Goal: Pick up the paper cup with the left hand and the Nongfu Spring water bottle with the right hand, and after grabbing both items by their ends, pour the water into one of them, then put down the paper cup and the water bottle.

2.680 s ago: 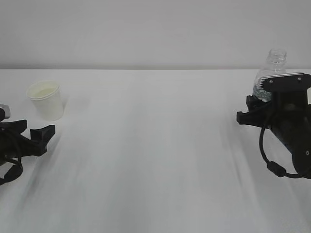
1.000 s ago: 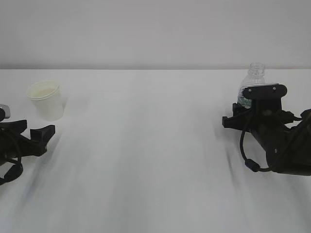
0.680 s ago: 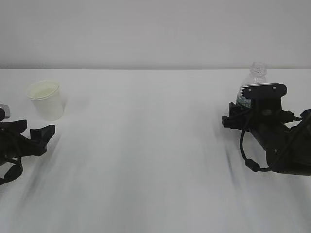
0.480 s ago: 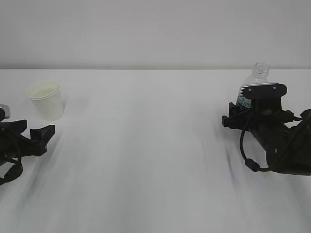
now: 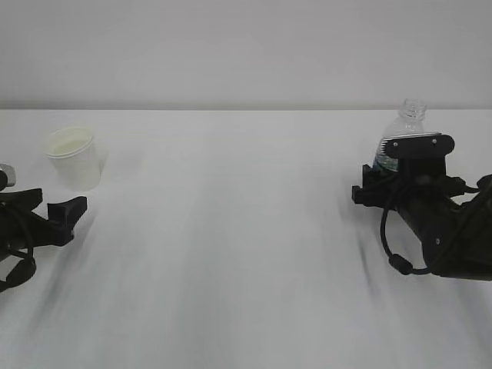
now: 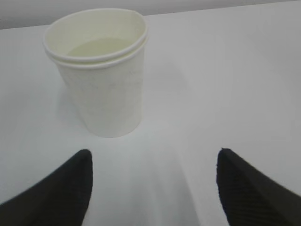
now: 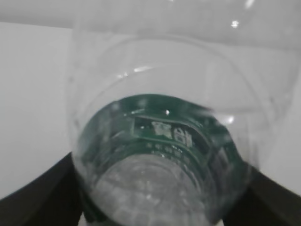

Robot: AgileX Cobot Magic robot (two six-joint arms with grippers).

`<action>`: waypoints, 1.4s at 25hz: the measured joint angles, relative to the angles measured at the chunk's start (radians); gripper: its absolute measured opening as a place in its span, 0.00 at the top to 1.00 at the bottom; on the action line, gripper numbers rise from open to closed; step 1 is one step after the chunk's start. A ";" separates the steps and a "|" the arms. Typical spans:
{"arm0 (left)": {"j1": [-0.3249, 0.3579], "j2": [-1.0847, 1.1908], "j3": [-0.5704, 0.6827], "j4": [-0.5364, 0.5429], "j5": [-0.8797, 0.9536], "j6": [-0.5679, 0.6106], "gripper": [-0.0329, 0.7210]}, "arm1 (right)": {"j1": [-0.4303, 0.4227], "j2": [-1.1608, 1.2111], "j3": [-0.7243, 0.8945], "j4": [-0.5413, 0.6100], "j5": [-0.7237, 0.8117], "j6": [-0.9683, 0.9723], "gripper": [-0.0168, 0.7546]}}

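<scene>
The task looks nearly finished: the paper cup (image 5: 72, 157) stands on the table (image 5: 231, 231) at far left with liquid in it (the water, presumably), and the Nongfu Spring water bottle (image 5: 403, 131) stands upright at far right. The left hand (image 6: 153, 186) is spread wide, holding nothing, just short of the cup. The right hand (image 5: 384, 188) flanks the bottle; I cannot tell whether it grips. One cup, one bottle, two hands.

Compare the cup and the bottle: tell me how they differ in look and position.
The cup is opaque cream paper with a wide open top; the bottle is clear plastic with a dark green label and a narrow neck. The cup stands clear ahead of the open left gripper; the bottle sits between the jaws of the right gripper. Both stand upright on the white table.
</scene>
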 joint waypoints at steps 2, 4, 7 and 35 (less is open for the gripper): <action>0.000 -0.002 0.002 0.000 0.000 0.000 0.18 | 0.000 -0.010 0.017 0.000 0.004 0.000 0.20; 0.000 -0.002 0.004 0.000 0.000 0.000 0.18 | 0.002 -0.030 0.033 0.000 0.006 0.000 0.20; 0.000 -0.002 0.004 0.000 0.000 0.000 0.18 | 0.002 -0.055 0.054 0.000 0.006 0.000 0.21; 0.000 -0.231 0.161 -0.054 0.000 0.012 0.18 | 0.002 -0.306 0.272 -0.033 0.052 0.000 0.21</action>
